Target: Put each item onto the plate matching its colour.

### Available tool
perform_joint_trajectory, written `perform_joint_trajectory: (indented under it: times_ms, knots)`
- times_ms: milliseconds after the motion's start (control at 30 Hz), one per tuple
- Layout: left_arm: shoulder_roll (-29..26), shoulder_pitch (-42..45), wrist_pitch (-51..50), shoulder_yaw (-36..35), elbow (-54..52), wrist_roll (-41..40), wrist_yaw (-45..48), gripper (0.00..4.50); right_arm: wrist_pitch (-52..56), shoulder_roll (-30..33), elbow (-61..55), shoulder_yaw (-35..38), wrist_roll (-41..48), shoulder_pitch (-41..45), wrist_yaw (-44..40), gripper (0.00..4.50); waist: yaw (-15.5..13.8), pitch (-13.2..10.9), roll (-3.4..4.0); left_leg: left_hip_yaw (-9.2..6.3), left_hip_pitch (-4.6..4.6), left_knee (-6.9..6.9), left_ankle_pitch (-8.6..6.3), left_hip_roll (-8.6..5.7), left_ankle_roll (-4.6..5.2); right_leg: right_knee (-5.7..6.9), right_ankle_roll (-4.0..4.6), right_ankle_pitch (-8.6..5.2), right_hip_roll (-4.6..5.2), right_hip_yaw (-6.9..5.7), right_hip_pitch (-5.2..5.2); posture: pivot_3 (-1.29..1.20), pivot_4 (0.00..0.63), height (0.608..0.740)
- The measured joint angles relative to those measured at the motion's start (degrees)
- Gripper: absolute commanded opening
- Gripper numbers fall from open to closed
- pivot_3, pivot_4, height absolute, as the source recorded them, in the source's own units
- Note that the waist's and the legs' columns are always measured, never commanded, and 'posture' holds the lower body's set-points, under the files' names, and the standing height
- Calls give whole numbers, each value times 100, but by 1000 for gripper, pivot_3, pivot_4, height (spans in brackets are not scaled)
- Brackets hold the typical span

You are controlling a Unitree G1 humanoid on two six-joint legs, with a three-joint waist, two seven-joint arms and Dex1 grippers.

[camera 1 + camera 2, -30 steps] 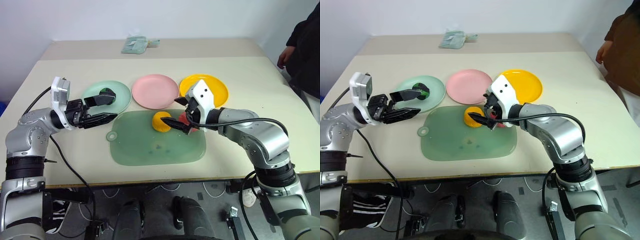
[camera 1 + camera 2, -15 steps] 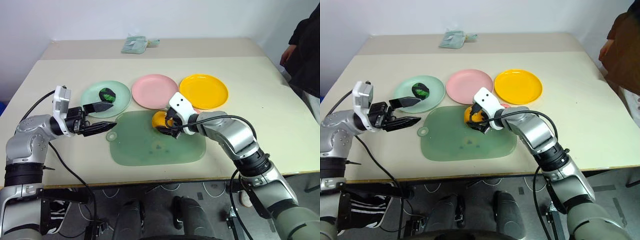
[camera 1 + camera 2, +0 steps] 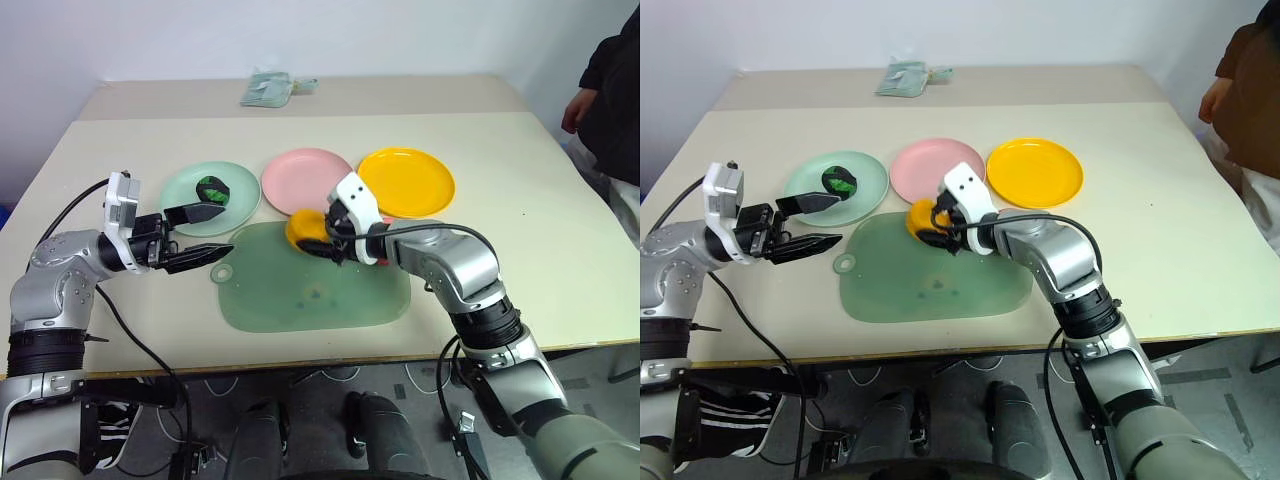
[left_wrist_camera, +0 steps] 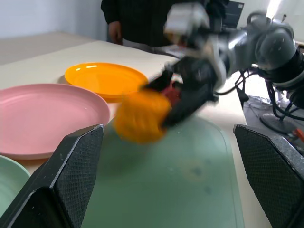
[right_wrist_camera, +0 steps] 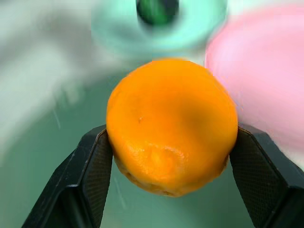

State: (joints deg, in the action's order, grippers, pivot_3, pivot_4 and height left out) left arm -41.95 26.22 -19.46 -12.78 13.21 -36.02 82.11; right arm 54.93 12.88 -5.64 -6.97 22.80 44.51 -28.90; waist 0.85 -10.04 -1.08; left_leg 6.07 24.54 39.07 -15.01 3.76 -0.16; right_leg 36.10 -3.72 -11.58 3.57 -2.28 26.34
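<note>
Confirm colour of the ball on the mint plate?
Dark green with black patches; the ball shows best in the left eye view.

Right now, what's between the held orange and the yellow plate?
The right gripper's own white body, by the pink plate's edge. The right gripper holds the orange; the yellow plate sits empty, head views.

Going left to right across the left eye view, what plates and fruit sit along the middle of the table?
Dark green ball on the mint green plate → pink plate → yellow plate. The orange, gripped by the right gripper, overlaps the pink plate's span, so it is left out.
</note>
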Motion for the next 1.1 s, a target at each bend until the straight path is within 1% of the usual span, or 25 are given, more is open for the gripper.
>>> perform_joint_trajectory:
  times_ms: [67, 133, 233, 267, 367, 467, 533, 567, 633, 767, 833, 900, 933, 967, 1000, 1100]
  knots:
    - [97, 104, 146, -3, 68, 8, -83, 4500, -411, 2, 415, 417, -160, 408, 451, 2981, -40, 0, 0, -1, 0, 2, 1, -3, -1, -2, 3, -2, 3, -1, -4, 0, 150, 740]
    - [179, 258, 344, -4, 248, 84, -263, 4500, -901, 235, 985, 725, -498, 706, 916, 2981, -76, 1, -1, -1, 1, 3, 0, -7, -1, -9, 6, -3, 9, -2, -8, 0, 150, 740]
    - [265, 506, 527, -18, 519, 231, -636, 4500, -1464, 680, 1933, 1063, -1001, 824, 1466, 2981, -93, 1, -2, 4, 2, -1, -1, -10, 0, -13, 4, -3, 11, 0, -7, 0, 150, 740]
    - [279, 514, 505, -17, 518, 232, -724, 4500, -1607, 807, 2252, 1072, -1169, 823, 1567, 2981, -65, 1, -2, 8, 3, -4, -1, -10, 1, -12, 2, -1, 11, 2, -4, 0, 150, 740]
    - [380, 510, 459, 16, 481, 233, -840, 4500, -1952, 940, 2848, 1034, -1446, 811, 1553, 2981, 52, -2, 4, 10, 1, -13, -1, -4, 2, -6, -15, 8, 1, 5, 7, 0, 150, 740]
    - [495, 507, 489, 42, 448, 243, -933, 4500, -2188, 947, 3113, 936, -1528, 793, 1318, 2981, 171, -3, 5, 4, -3, -18, -1, 3, 2, 2, -12, 6, -9, 6, 9, 0, 150, 740]
    - [503, 502, 474, 55, 406, 256, -1002, 4500, -2211, 925, 3216, 940, -1520, 734, 1177, 4011, 193, -3, 5, 4, -5, -20, -1, 5, 2, 3, -11, 6, -12, 6, 9, 0, 150, 740]
    - [501, 492, 455, 55, 375, 256, -1020, 4500, -2208, 888, 3223, 951, -1514, 694, 1150, 4418, 191, -3, 5, 4, -5, -20, -1, 5, 2, 3, -11, 6, -11, 6, 9, 0, 150, 740]
    - [501, 486, 422, 57, 326, 257, -1036, 4500, -2208, 795, 3222, 952, -1492, 663, 1137, 4418, 177, -4, 6, 5, -4, -19, 0, 5, 2, 3, -11, 6, -9, 6, 8, 0, 150, 740]
    - [484, 437, 385, 54, 274, 257, -1077, 4500, -2231, 782, 3078, 1071, -1417, 663, 1138, 4418, 138, -4, 6, 7, -3, -18, 0, 0, 1, 1, -12, 6, -1, 6, 6, 0, 150, 740]
    - [482, 380, 348, 55, 259, 256, -1066, 4500, -2168, 801, 2758, 1263, -1171, 621, 986, 4418, 124, -4, 7, 7, -2, -18, 0, 0, 1, -1, -12, 6, 0, 6, 6, 0, 150, 740]
    - [460, 342, 293, 45, 228, 240, -997, 4500, -1832, 1005, 1869, 1438, -778, 353, 608, 4418, 101, -4, 7, 5, -1, -18, -1, 0, 1, -2, -12, 6, 0, 5, 5, 0, 150, 740]
    - [442, 337, 266, 45, 227, 219, -978, 4500, -1736, 1068, 1701, 1456, -683, 293, 521, 4418, 91, -4, 6, 5, -3, -18, -1, 1, 1, -2, -12, 6, -1, 5, 4, 0, 150, 740]
    - [427, 334, 221, 41, 212, 169, -938, 4500, -1475, 1213, 1299, 1486, -493, 112, 321, 4418, 82, -4, 6, 4, -2, -18, -1, 1, 1, -2, -12, 6, 0, 5, 4, 0, 150, 740]
    - [418, 308, 178, 27, 137, 93, -842, 4500, -1196, 1468, 774, 1457, -288, -197, 46, 4418, 45, -4, 6, 4, -3, -19, -1, 1, 1, -4, -11, 5, 0, 5, 3, 0, 150, 740]
    - [215, 206, -189, 2, 13, -170, -518, 4500, -449, 1935, -220, 1377, 234, -890, -529, 4418, 13, -4, 6, 4, -4, -18, -1, 2, 1, -3, 5, -4, -1, 5, 4, 0, 150, 740]
